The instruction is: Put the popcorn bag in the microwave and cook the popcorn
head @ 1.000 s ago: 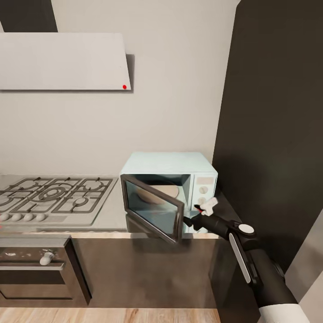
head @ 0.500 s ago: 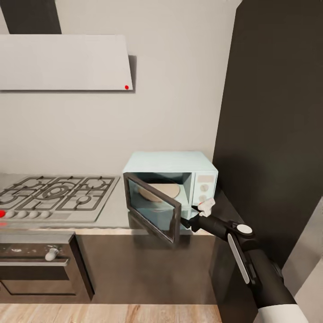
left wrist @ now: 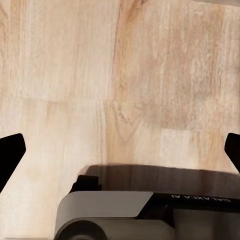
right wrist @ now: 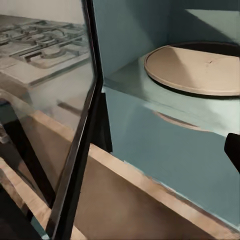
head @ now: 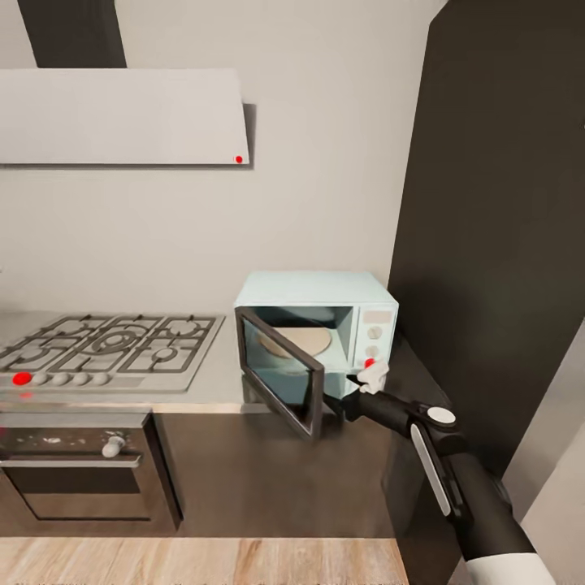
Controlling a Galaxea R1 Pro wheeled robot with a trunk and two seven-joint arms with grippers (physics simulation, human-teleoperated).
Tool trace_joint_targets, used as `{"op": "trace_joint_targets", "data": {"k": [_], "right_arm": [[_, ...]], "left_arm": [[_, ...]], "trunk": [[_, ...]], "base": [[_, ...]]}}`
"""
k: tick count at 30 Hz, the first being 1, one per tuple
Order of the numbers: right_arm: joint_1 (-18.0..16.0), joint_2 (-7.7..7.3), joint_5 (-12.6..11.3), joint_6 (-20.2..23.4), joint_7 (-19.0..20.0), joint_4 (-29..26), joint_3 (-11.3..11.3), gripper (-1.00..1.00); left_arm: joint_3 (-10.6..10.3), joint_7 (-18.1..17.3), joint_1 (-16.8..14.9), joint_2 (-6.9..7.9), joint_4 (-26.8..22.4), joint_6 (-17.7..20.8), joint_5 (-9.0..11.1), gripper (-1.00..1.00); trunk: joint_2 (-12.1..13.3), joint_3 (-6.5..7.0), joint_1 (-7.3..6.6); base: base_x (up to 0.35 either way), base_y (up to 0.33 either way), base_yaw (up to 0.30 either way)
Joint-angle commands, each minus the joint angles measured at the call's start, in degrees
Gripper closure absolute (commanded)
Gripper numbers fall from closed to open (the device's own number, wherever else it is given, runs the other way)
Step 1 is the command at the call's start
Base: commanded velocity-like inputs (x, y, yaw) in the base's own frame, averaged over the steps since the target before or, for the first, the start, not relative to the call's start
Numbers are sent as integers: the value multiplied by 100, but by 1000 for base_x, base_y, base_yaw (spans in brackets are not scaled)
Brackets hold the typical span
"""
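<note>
Left claw [left wrist: 120, 150]: it hangs low over the pale wooden plank floor [left wrist: 125, 75], idle because this step needs one arm; its two dark fingertips sit wide apart at the frame's sides, so it is released and holds nothing.

Right claw [head: 357, 388]: I have it stretched out from my black forearm to the free edge of the door, just off the counter's front edge. From the head view I cannot tell whether it is clenched or released; the wrist view catches just one dark fingertip [right wrist: 233, 150].

Grey-framed dark glass door [head: 280, 375]: it stands swung out over the counter's front edge, hinged on the side toward the hob, I judge so the cavity is free to load.

Small pale mint-blue box microwave [head: 325, 313]: it sits at the right end of the glossy grey metallic counter [head: 213, 378], against the back wall, just beyond my right claw. Its round tan turntable [right wrist: 195, 67] lies bare.

Grey gas hob with black grates [head: 110, 349]: further left along the counter.

Popcorn bag: I cannot see it here, so I cannot place it relative to either claw; fetching it is not yet done, I judge.
</note>
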Motion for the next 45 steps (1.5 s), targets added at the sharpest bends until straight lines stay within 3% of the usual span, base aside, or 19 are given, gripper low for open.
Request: {"op": "trace_joint_targets", "data": {"k": [1, 8, 24, 45], "right_arm": [[-2, -1, 27, 41, 22, -2, 17, -100], [0, 29, 31, 50, -145, -4, 180, -100], [0, 60, 19, 68, -181, -8, 176, -100], [2, 68, -39, 68, -182, -8, 160, -100]], "left_arm": [[31, -6, -4, -4, 2, -17, 10, -100], [32, -6, -4, -4, 2, -17, 11, -100], [31, -6, -4, -4, 0, -17, 11, -100], [23, -6, -2, -10, 2, -18, 9, -100]], "trunk": [[-5, -7, 0], [-5, -7, 0], [-5, -31, 0], [-5, -31, 0]], "base": [[-21, 16, 0], [-82, 97, 0], [-1, 2, 96], [-65, 16, 188]]}}
